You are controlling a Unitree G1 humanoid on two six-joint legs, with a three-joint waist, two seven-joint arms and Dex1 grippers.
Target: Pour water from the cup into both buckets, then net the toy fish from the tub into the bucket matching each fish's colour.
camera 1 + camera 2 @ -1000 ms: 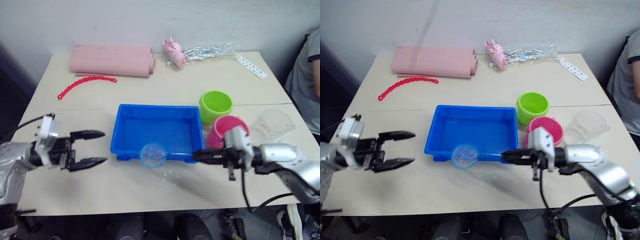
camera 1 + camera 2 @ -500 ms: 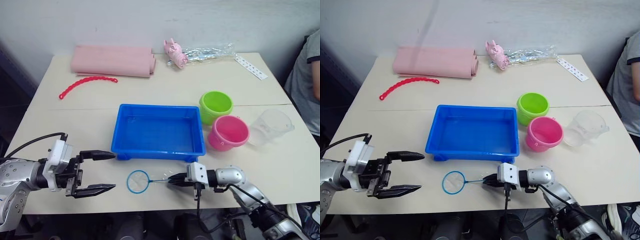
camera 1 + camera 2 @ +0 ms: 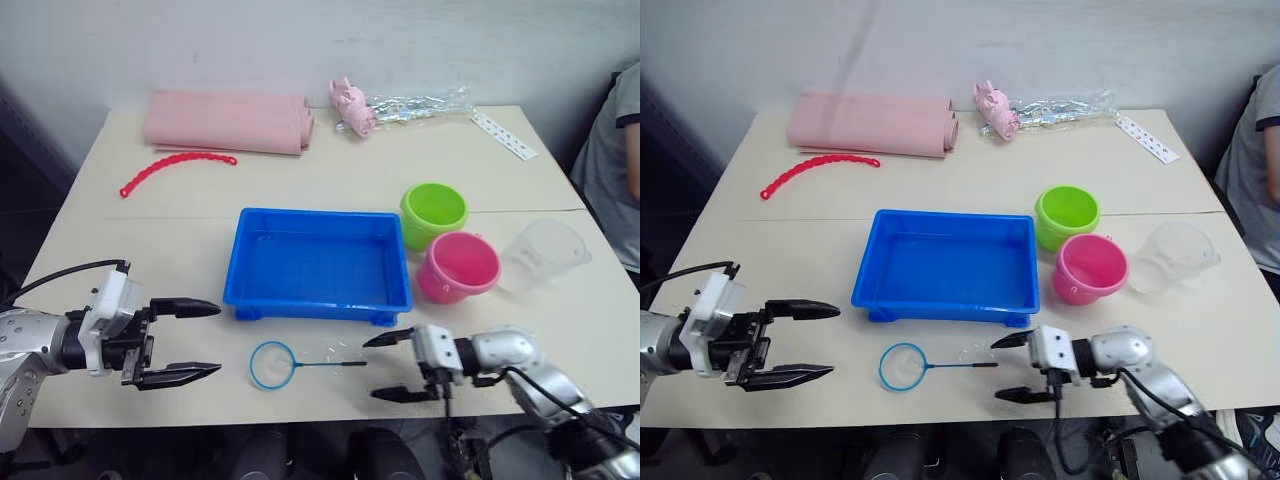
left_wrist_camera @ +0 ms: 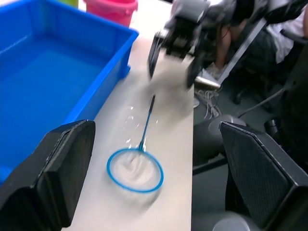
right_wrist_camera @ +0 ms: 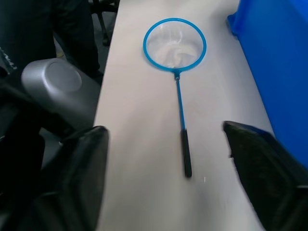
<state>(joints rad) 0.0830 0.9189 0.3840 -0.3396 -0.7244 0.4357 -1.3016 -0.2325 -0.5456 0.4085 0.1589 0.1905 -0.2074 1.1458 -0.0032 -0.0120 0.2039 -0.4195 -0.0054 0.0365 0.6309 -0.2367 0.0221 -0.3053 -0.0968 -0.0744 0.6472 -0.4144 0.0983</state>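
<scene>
A beige table (image 3: 150, 230) stands against a white wall, and a seated person (image 3: 612, 160) is at its right edge. The blue tub (image 3: 318, 264) sits in the middle, with the green bucket (image 3: 433, 214), the pink bucket (image 3: 459, 266) and the clear cup (image 3: 546, 254) to its right. The net (image 3: 298, 364) lies flat on the table just in front of the tub. Half a second ago the right gripper (image 3: 391, 366) was holding its handle; now its fingers are spread wide and apart from it. The left gripper (image 3: 185, 340) stays open, holding nothing.
</scene>
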